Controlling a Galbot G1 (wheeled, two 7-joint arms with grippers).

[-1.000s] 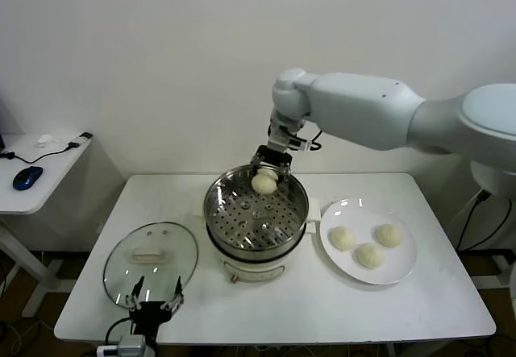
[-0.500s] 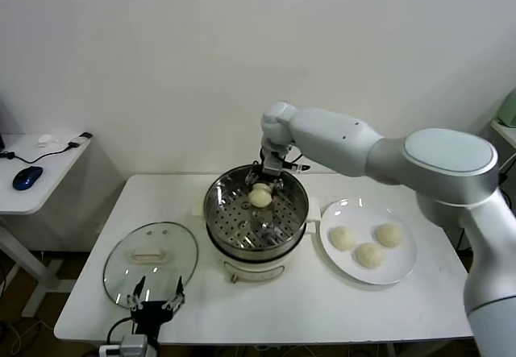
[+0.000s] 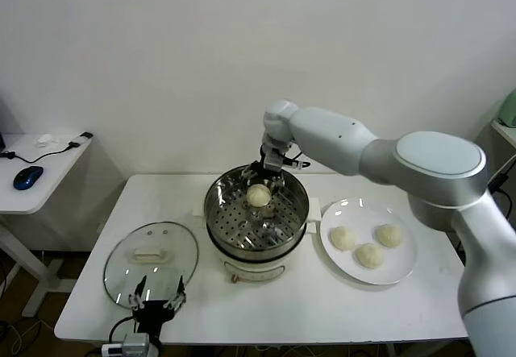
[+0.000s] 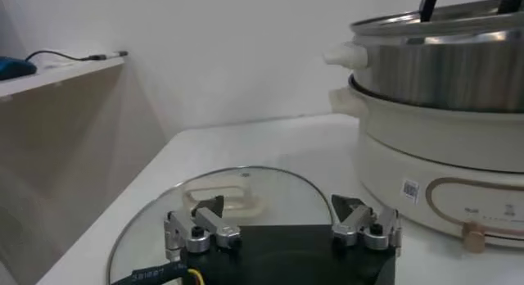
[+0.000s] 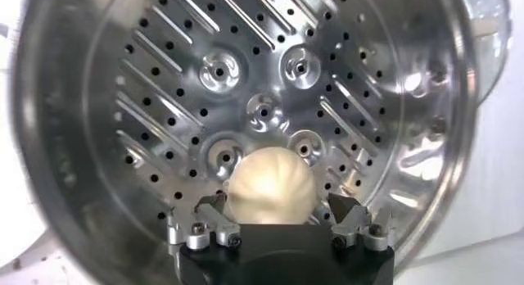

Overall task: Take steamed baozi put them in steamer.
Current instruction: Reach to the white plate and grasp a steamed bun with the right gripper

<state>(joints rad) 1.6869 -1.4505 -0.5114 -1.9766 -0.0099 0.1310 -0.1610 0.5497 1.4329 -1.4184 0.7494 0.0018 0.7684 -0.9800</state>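
Note:
One steamed baozi [image 3: 258, 196] lies on the perforated tray of the steamer [image 3: 242, 248], near its far wall. My right gripper [image 3: 267, 176] hangs just inside the far rim, open, a finger on either side of that bun and neither gripping it. The right wrist view shows the baozi [image 5: 270, 187] resting on the tray [image 5: 246, 90] between the spread fingers of the right gripper [image 5: 277, 205]. Three more baozi [image 3: 368, 255] lie on a white plate [image 3: 355, 212] to the right. My left gripper [image 3: 156, 300] is parked open at the table's front left.
A round glass lid [image 3: 151, 256] with a white knob lies flat left of the steamer, right in front of the left gripper [image 4: 278, 209]. A side desk with a blue mouse [image 3: 28, 178] stands at the far left. A wall runs behind the table.
My right gripper came down from the far rim into the steamer with the baozi, then opened. The bun now rests on the tray. The left arm has not moved.

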